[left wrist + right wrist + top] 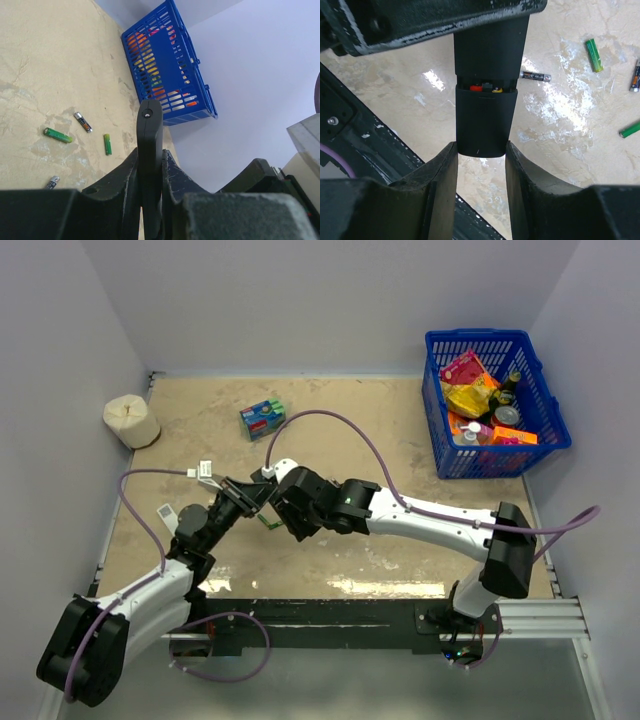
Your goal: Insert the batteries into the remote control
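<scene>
At the centre of the surface (400,440), the left claw (150,167) is clamped on the remote control (149,130), held edge-up. Its back cover (484,120) is flanked closely by the right claw (481,150); firm contact cannot be confirmed. Batteries (484,88) are seen in a narrow gap. Closing is judged in hand; the cover is to be slid fully home. Spare cells (593,55) lie loose rightward.

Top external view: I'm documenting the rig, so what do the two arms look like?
Both the left arm and right arm have white links between bulky black joint housings. A thin purple cable loops loosely along each. The gripper fingers are matte black and wedge-shaped. No sleeves or readable markings.
</scene>
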You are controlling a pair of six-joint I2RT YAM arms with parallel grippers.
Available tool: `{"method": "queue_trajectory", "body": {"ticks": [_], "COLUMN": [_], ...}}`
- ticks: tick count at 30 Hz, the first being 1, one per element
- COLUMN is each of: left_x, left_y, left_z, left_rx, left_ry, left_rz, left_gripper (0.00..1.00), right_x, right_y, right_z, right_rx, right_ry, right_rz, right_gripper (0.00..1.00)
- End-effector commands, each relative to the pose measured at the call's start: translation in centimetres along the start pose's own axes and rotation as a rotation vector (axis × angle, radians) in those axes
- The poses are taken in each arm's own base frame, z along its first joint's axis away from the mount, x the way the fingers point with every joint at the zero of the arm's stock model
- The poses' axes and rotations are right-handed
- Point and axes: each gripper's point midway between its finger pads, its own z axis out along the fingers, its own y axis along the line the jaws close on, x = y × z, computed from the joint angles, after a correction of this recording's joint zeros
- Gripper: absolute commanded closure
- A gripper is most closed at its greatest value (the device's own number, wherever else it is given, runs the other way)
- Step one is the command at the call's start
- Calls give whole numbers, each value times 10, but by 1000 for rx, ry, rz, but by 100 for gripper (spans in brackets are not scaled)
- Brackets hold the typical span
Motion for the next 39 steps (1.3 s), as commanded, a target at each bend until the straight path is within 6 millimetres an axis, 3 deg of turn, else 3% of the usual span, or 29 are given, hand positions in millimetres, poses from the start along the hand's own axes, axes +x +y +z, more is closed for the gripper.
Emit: {"method": "queue_trajectory", "body": {"ticks": [1,31,39], "left_x": [-18,-17,-14], "left_y": [-27,-28,-28], "left_z": [7,9,10], "left_rx": [63,58,68], "left_ry": [-59,-47,-33], "left_rz": [8,-15,-26], "left_gripper": [100,100,100], "right_x": [-10,-14,-20], "right_y": [3,0,-1], "right_z": [-6,-2,-3], "right_rx": [3,36,50], "right_ry": [-17,1,-12], "right_rz": [-15,-24,-19], "right_gripper": [82,80,73]}}
